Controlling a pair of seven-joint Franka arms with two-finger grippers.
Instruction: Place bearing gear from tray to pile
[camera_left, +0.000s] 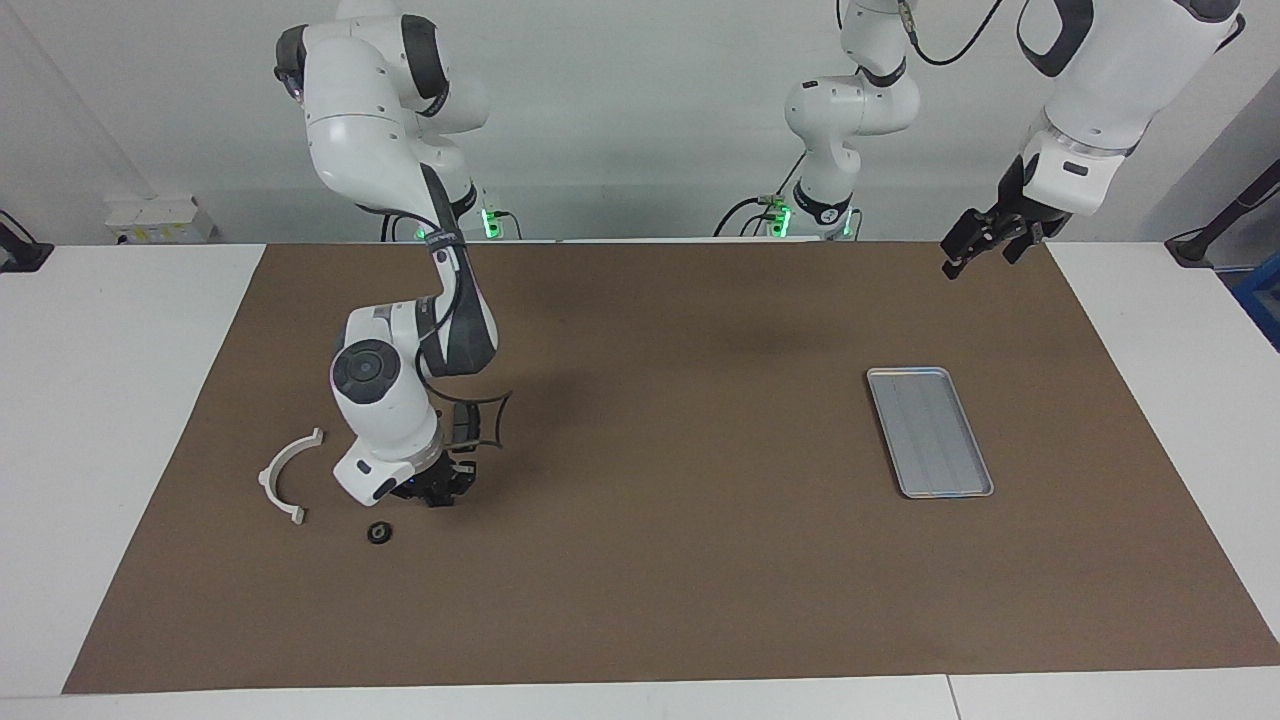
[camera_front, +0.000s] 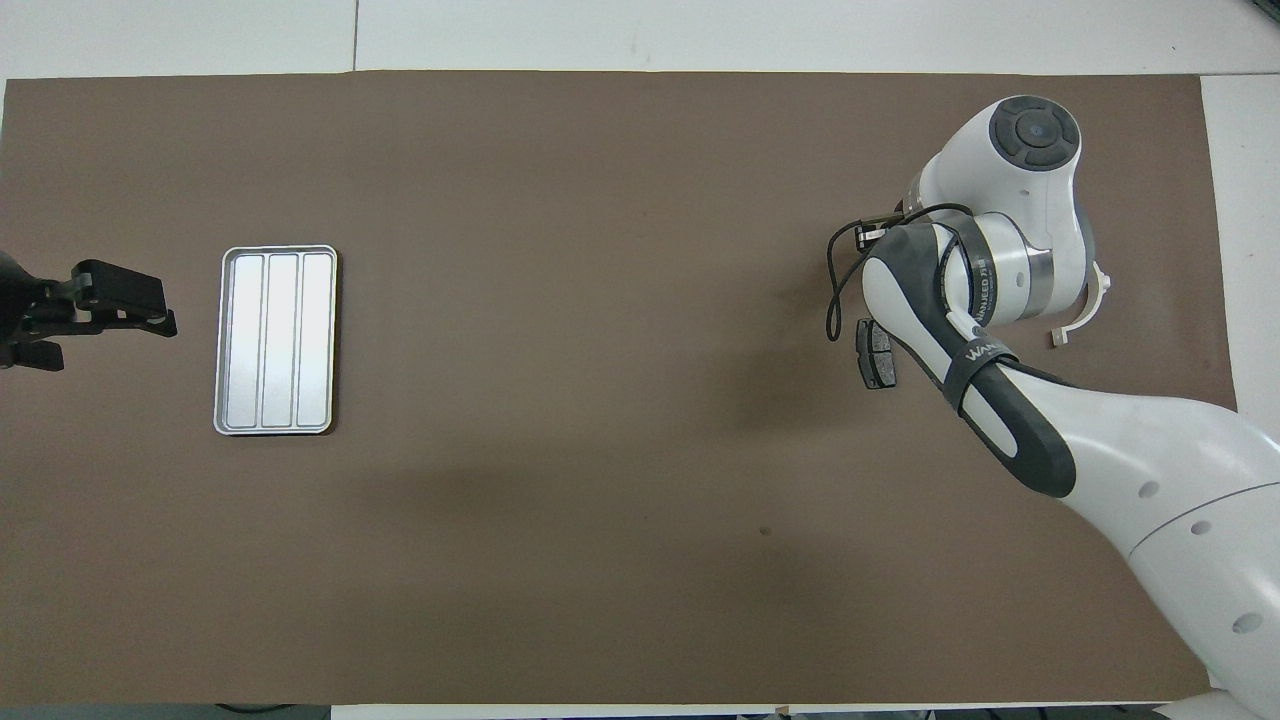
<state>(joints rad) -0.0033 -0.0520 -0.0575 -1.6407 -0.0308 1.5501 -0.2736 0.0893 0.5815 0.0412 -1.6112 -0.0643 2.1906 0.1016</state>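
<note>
The bearing gear (camera_left: 379, 532), a small black ring, lies on the brown mat beside the white half-ring bracket (camera_left: 290, 475) at the right arm's end of the table. My right gripper (camera_left: 441, 490) hangs low over the mat beside the gear, apart from it, and holds nothing that I can see. A dark brake pad (camera_left: 478, 425) lies under the right arm's wrist; it also shows in the overhead view (camera_front: 877, 356). The silver tray (camera_left: 928, 431) is empty at the left arm's end. My left gripper (camera_left: 985, 245) is open and empty, raised beside the tray, and waits.
The brown mat (camera_left: 660, 560) covers most of the table. In the overhead view the right arm (camera_front: 985, 290) covers the gear and most of the bracket (camera_front: 1085, 312). The tray (camera_front: 275, 340) lies beside the left gripper (camera_front: 120, 305).
</note>
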